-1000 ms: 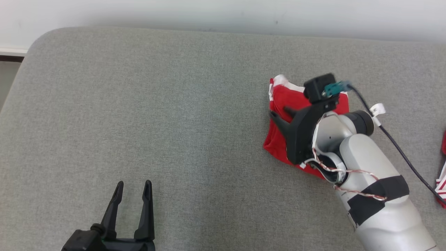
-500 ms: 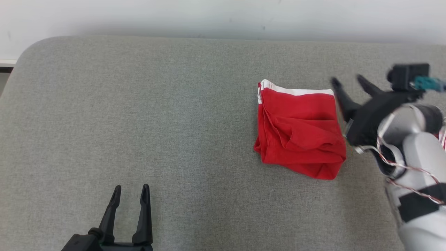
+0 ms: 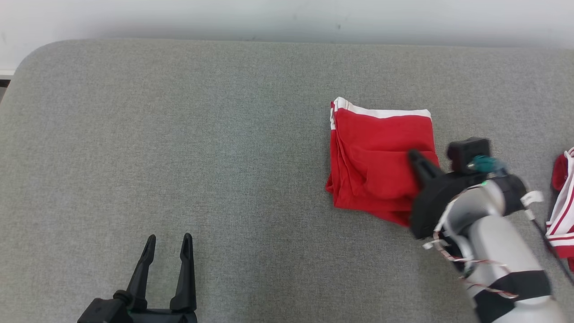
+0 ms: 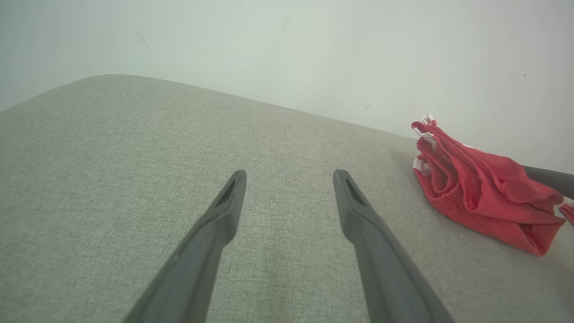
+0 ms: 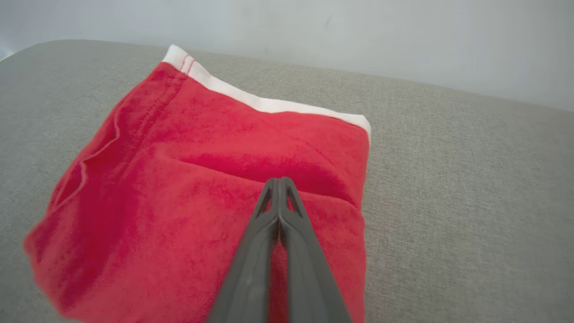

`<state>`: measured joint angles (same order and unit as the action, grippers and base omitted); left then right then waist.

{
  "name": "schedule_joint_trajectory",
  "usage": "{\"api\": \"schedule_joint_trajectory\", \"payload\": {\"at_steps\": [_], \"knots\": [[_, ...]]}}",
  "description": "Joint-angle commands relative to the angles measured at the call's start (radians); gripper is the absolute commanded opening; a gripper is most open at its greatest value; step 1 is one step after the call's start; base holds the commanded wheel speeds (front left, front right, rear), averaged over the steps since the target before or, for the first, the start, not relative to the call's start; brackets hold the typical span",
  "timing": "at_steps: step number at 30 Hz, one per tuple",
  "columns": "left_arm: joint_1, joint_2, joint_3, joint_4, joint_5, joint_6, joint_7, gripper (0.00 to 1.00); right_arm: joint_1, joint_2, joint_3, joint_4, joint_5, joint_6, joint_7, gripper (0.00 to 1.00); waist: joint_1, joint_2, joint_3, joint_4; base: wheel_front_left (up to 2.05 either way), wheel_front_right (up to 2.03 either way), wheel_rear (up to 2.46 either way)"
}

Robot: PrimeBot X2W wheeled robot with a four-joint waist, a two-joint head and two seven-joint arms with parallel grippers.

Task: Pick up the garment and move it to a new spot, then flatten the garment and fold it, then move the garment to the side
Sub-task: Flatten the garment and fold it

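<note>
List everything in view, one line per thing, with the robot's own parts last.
padded surface: one, grey fabric, under everything, rounded corner at far left.
wall: one, pale, behind the surface's far edge.
folded garment: one, red with a white band along its far edge, lying on the surface right of centre.
second cloth: one, red with white stripes, at the right edge, apart from the folded garment.
left gripper: one, black, open, low at the near left over bare surface.
right gripper: one, black, shut, tips over the folded garment's right part.
right forearm: one, pale grey with black tape, lower right.
</note>
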<state>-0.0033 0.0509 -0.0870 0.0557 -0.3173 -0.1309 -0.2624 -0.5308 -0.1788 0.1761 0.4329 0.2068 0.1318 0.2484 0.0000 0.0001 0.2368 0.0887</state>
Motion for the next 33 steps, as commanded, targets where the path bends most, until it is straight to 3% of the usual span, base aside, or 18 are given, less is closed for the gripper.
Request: {"api": "schedule_joint_trajectory", "payload": {"at_steps": [1, 13, 20, 24, 32, 33], "knots": [[-0.010, -0.001, 0.003, 0.001, -0.005, 0.001, -0.003, 1.00, 0.014, 0.017, 0.016, 0.005, -0.003, -0.003, -0.017, 0.00, 0.0000, -0.0001, -0.001, 0.000, 0.00, 0.00, 0.00], [0.002, -0.001, 0.009, -0.004, -0.006, 0.001, -0.003, 1.00, 0.061, 0.104, 0.170, 0.087, -0.044, -0.003, -0.138, 0.00, 0.0000, -0.0001, -0.006, -0.004, 0.00, 0.00, 0.00], [-0.001, -0.001, 0.011, -0.002, -0.007, 0.001, -0.003, 1.00, 0.040, 0.130, 0.269, 0.146, 0.029, -0.003, -0.198, 0.00, 0.0000, -0.0001, -0.009, -0.017, 0.00, 0.00, 0.00], [0.007, -0.001, 0.022, -0.001, -0.007, 0.001, -0.003, 1.00, 0.044, 0.127, 0.333, 0.111, 0.150, -0.003, -0.240, 0.00, 0.0000, -0.0001, -0.022, -0.031, 0.00, 0.00, 0.00], [0.027, -0.001, 0.054, -0.010, 0.001, 0.001, -0.003, 1.00, 0.105, 0.128, 0.302, 0.022, 0.230, -0.003, -0.343, 0.00, 0.0000, -0.0001, -0.066, -0.075, 0.00, 0.00, 0.00], [0.029, 0.000, 0.059, -0.014, 0.003, 0.001, -0.003, 1.00, 0.119, 0.128, 0.285, 0.004, 0.219, -0.003, -0.361, 0.36, 0.0000, -0.0001, -0.073, -0.082, 0.00, 0.00, 0.00]]}}
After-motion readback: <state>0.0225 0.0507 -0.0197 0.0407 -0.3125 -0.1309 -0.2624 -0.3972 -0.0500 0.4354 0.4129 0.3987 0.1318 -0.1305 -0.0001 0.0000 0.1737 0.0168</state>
